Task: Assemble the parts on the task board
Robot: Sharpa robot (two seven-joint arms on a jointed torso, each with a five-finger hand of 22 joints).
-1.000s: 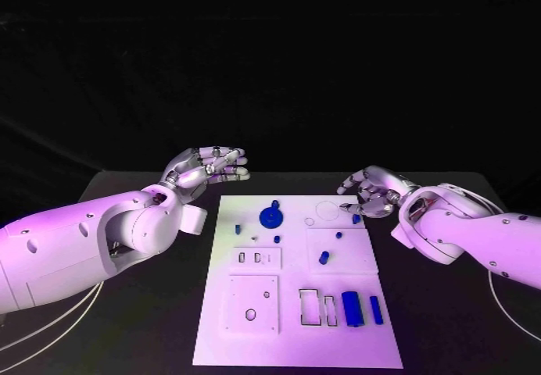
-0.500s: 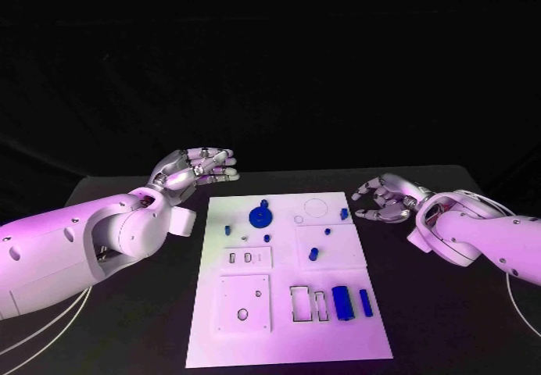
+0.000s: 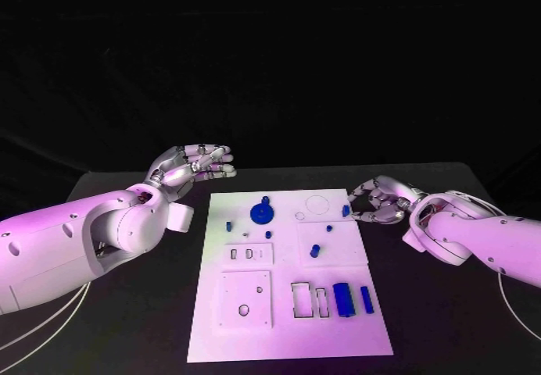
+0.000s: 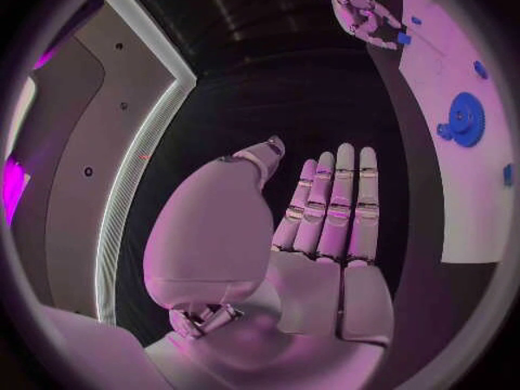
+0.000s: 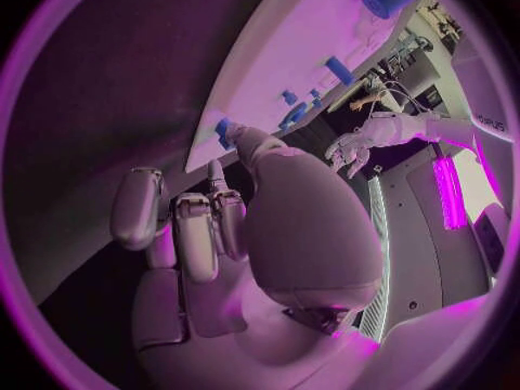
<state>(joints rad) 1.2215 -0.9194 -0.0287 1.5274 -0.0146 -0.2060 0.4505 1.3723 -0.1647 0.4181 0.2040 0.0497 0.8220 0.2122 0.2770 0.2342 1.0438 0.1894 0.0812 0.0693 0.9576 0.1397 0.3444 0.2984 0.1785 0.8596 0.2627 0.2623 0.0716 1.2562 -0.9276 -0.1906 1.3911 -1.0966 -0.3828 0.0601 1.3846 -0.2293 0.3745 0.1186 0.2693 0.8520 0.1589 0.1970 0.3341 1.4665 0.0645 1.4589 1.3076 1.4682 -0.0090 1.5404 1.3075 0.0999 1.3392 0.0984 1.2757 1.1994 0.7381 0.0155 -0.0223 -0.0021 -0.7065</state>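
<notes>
1. In the middle of the black table (image 3: 124,312), found the white task board (image 3: 288,328) lying flat, long side running near to far.
2. Off the board's far-left corner, found the left hand (image 3: 194,162) raised above the table and touching nothing. Noted in the left wrist view its fingers (image 4: 345,191) straight and side by side, thumb set apart, palm bare.
3. At the board's far-right edge, found the right hand (image 3: 377,201) low, with fingers curled in and thumb reaching toward the board.
4. Noted a small blue part (image 4: 403,37) right at that hand's fingertips, by the board's edge. Could not tell whether it was pinched or merely beside the fingers.
5. On the board's far half, logged a blue gear (image 3: 262,211) left of centre, with several small blue pieces scattered near it and a small blue peg (image 3: 314,251) toward the middle.
6. On the near-right part of the board, logged two blue blocks (image 3: 342,300) side by side, just right of two rectangular slots (image 3: 304,301).
</notes>
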